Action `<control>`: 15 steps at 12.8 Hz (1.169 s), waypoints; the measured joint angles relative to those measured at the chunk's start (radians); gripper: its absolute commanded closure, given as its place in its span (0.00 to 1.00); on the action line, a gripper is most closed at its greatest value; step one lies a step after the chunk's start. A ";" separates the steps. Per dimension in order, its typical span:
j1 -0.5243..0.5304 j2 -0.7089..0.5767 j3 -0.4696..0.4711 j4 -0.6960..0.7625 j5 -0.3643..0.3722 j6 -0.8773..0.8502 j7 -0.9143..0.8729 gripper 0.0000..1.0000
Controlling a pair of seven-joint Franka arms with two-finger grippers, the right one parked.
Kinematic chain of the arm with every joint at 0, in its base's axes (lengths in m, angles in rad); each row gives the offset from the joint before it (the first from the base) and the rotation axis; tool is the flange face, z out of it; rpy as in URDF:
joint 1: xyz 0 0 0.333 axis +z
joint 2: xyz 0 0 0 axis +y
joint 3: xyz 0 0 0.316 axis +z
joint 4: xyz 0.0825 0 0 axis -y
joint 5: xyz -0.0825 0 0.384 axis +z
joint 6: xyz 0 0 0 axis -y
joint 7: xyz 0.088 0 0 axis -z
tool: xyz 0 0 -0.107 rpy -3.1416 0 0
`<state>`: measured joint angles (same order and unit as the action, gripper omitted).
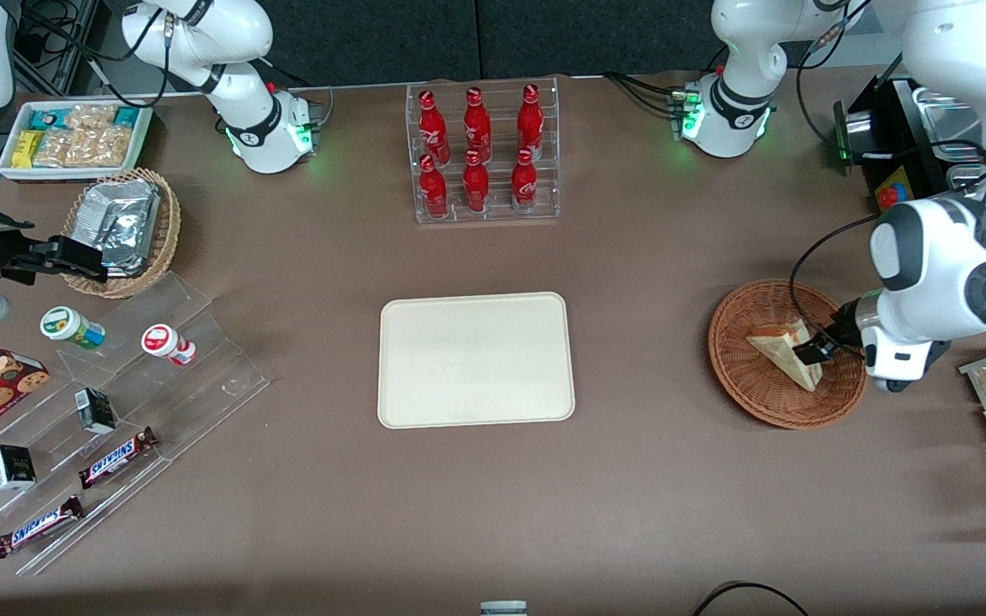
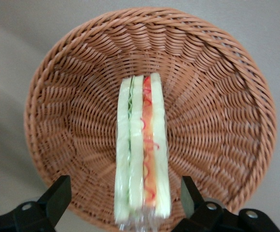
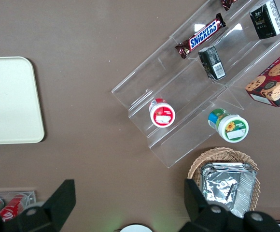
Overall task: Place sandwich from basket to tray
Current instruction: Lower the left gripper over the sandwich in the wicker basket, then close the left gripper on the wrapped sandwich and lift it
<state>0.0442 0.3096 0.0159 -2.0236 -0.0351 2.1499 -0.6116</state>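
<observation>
The brown woven basket point(image 2: 217, 96) holds a white sandwich point(image 2: 142, 150) with red and green stripes; the tray point(image 1: 476, 359) is cream.

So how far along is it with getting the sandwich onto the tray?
Early stage. Done: the left gripper has reached the basket, its open fingers still above the sandwich. In hand: the approach to the sandwich, since the fingers are not yet closed on it and the sandwich is in the basket. Left: close, lift, carry to the tray, which holds nothing, and release.
</observation>
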 measured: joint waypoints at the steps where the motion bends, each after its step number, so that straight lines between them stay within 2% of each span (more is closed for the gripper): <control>1: 0.000 0.017 0.000 -0.011 0.000 0.030 -0.014 0.00; 2: 0.000 0.034 0.000 -0.023 0.000 0.056 -0.020 0.00; 3: 0.000 0.050 0.000 -0.034 0.000 0.082 -0.023 0.18; 4: 0.000 0.064 0.000 -0.046 0.000 0.109 -0.025 0.59; 5: 0.000 0.075 0.000 -0.054 0.000 0.134 -0.025 0.88; 6: 0.000 0.082 0.000 -0.056 0.000 0.144 -0.025 1.00; 8: 0.000 0.074 0.000 -0.049 0.000 0.139 -0.026 1.00; 10: -0.003 0.052 -0.008 0.010 -0.002 0.034 -0.026 1.00; 13: -0.031 0.026 -0.080 0.246 -0.009 -0.284 -0.113 1.00; 15: -0.117 0.020 -0.111 0.376 -0.010 -0.394 -0.213 1.00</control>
<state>-0.0726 0.3301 -0.0952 -1.6473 -0.0455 1.7561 -0.8245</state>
